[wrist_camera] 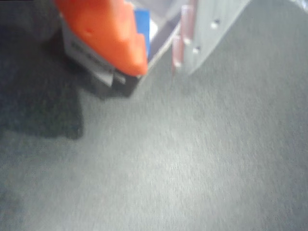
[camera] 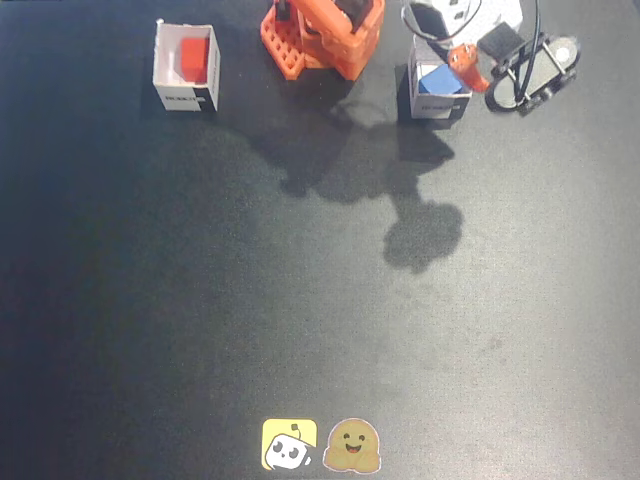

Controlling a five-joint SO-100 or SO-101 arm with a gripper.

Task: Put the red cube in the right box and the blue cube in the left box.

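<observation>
Table [camera: 300, 320]: dark mat, bare at centre.
Box with red [camera: 186, 68]: at 10 o'clock in the fixed view, print facing 6; the red cube [camera: 194, 58] lies inside.
Box with blue [camera: 438, 92]: at 1 o'clock, holding the blue cube [camera: 440, 81], edges slightly skewed.
Gripper [wrist_camera: 161, 65]: fingers apart above that box, nothing held.
Handling: cubes look light, rigid, matte; pinch opposite flat faces. No long axis.
</observation>
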